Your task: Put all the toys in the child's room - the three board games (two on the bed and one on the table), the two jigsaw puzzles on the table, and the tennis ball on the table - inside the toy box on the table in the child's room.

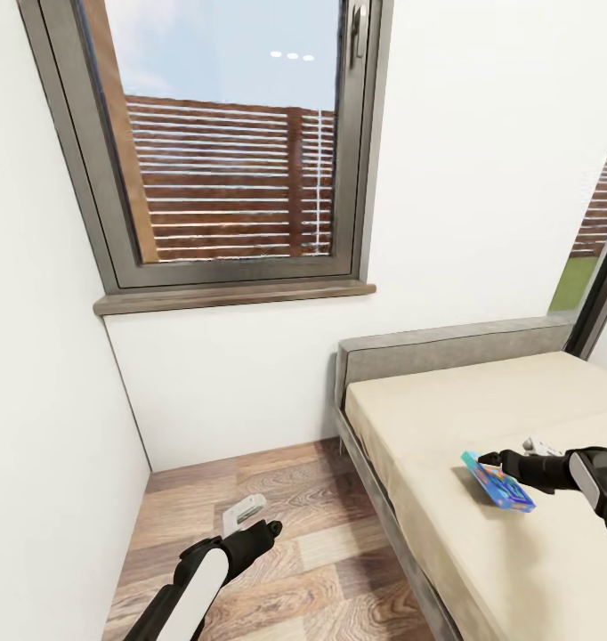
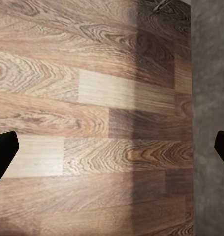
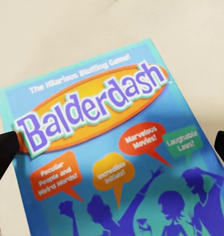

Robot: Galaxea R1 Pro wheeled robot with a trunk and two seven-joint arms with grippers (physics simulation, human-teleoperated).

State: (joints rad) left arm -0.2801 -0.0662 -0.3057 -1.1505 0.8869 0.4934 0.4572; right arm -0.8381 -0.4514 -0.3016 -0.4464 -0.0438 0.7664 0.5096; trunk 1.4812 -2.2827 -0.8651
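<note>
A light blue board game box (image 1: 502, 487) titled "Balderdash" (image 3: 92, 110) is tilted above the beige sheet of the bed (image 1: 446, 409), near its floor-side edge. My right gripper (image 1: 487, 461) reaches over the bed to the box. Its black fingertips (image 3: 3, 150) are wide apart at the box's two long edges; I cannot tell whether they touch it. My left gripper (image 1: 255, 521) hangs open (image 2: 112, 147) over the wood-plank floor (image 2: 92, 98), beside the bed's grey frame (image 2: 210, 98), with nothing between its fingers.
A dark-framed window (image 1: 223, 142) with a wooden sill fills the wall ahead. White walls close the corner on the left. The grey headboard (image 1: 446, 349) stands against the far wall. A strip of plank floor (image 1: 277, 534) runs between the left wall and the bed.
</note>
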